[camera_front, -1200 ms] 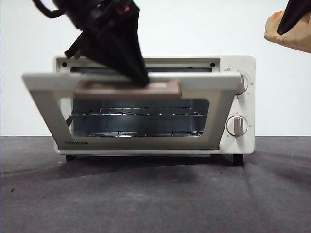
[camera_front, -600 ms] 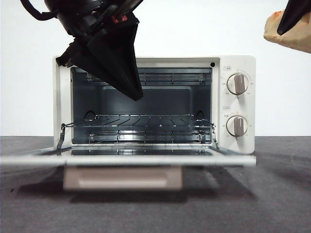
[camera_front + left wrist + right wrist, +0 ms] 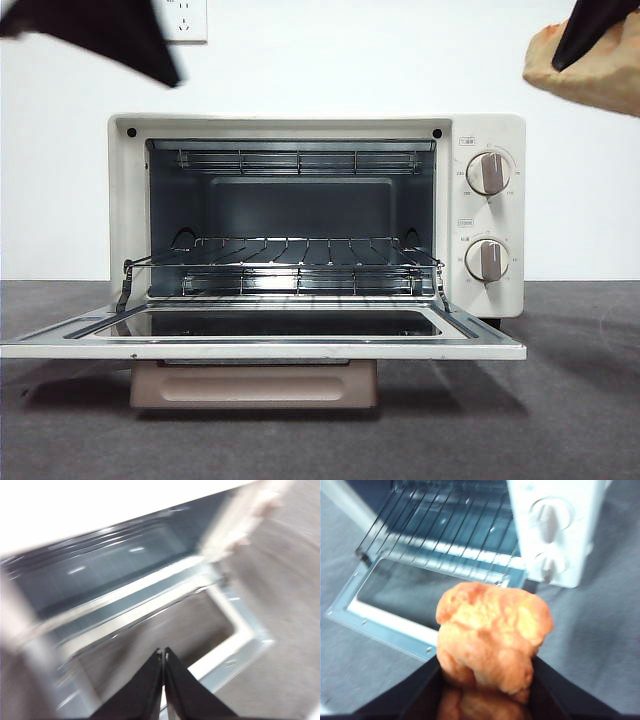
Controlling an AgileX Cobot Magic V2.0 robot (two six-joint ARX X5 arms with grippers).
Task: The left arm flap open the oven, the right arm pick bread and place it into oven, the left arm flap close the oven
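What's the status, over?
Left gripper shut, empty, above the oven. Right gripper shut on bread, high beside it. Door flat open, rack unobstructed.

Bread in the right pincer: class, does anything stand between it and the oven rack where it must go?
Nothing visible does. The bread, held in the right pincer, hangs above and to the side of the oven. The door lies flat open, the rack is bare, and the left pincer is up and away.

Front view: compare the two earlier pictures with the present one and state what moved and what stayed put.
The oven door dropped from half open to flat. The left gripper, jaws shut, left the handle and withdrew upward. The right gripper stayed aloft at the upper corner, clamping the bread.
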